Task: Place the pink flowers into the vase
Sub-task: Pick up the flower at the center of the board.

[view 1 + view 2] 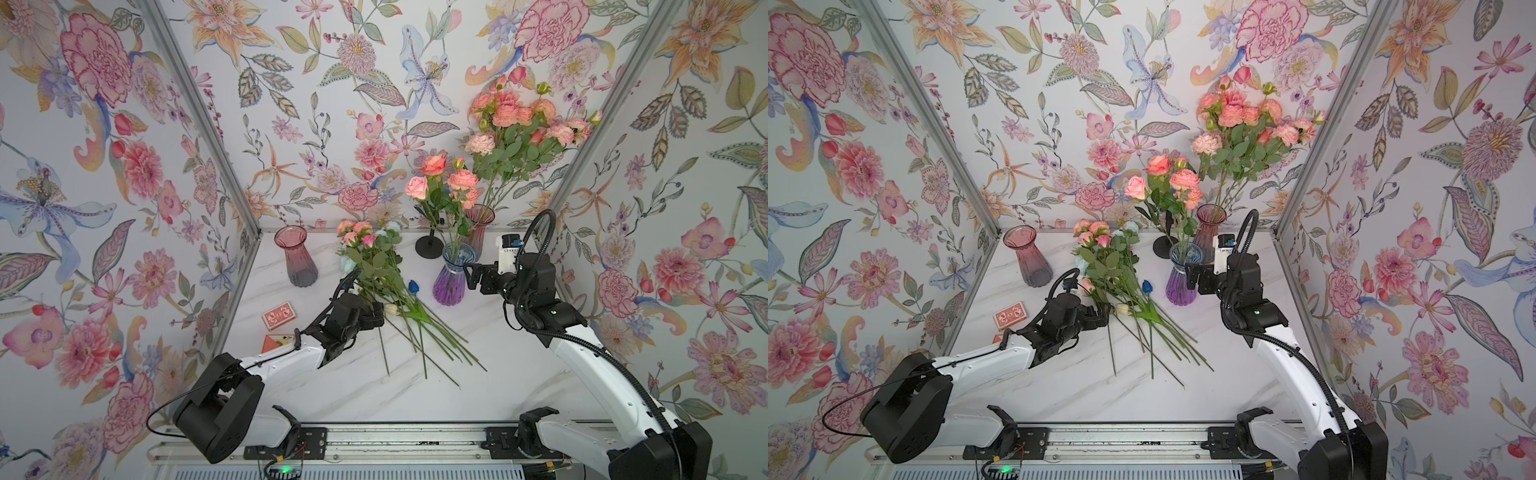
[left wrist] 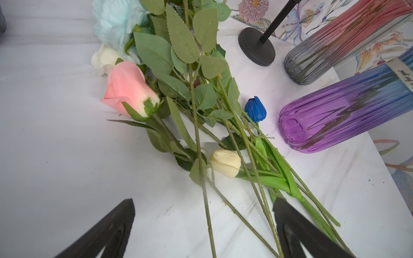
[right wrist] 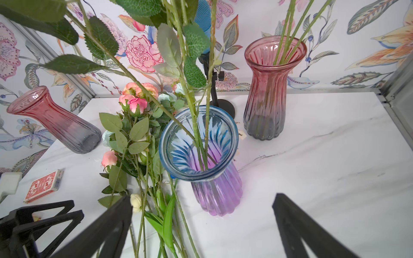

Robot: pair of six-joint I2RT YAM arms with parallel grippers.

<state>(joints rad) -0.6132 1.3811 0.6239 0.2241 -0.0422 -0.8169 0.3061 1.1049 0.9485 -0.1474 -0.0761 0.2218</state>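
A bundle of pink flowers is laid flat on the table at the centre of both top views. Its long axis runs diagonally, with the blooms toward the upper centre and the stem ends fanned toward the lower right. More pink stems are stood upright in the blue-purple vase, right of centre. The left gripper is spread wide over the lying stems, with nothing clamped. The right gripper is spread wide just beside the vase's neck, with nothing held.
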